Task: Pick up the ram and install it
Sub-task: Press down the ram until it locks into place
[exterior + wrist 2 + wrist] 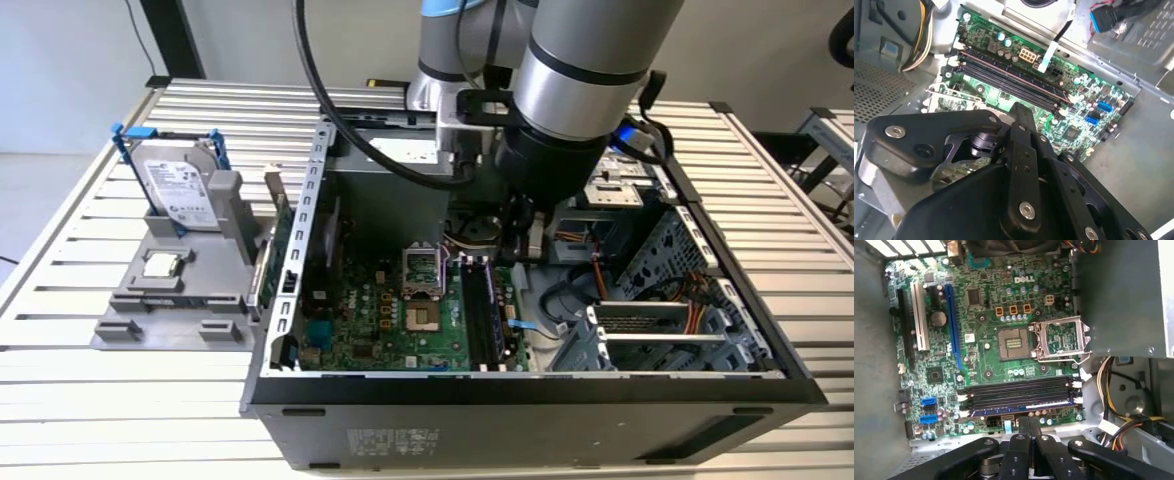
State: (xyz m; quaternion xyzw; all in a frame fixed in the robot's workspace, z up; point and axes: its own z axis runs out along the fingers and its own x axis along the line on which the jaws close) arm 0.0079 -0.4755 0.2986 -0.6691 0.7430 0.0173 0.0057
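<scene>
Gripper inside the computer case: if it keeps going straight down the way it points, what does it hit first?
Most likely the memory slots on the green board; in the first wrist view the gripper sits just beside them. Depth is unclear, so it may meet bare board at their edge.

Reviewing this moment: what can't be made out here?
- The claw, seen in both wrist views, is hidden behind the arm in the exterior view.
- Whether the ram sits in the memory slots: too small and dark, first wrist view.
- Hard drive base: hidden by its gray stand, exterior view.
</scene>
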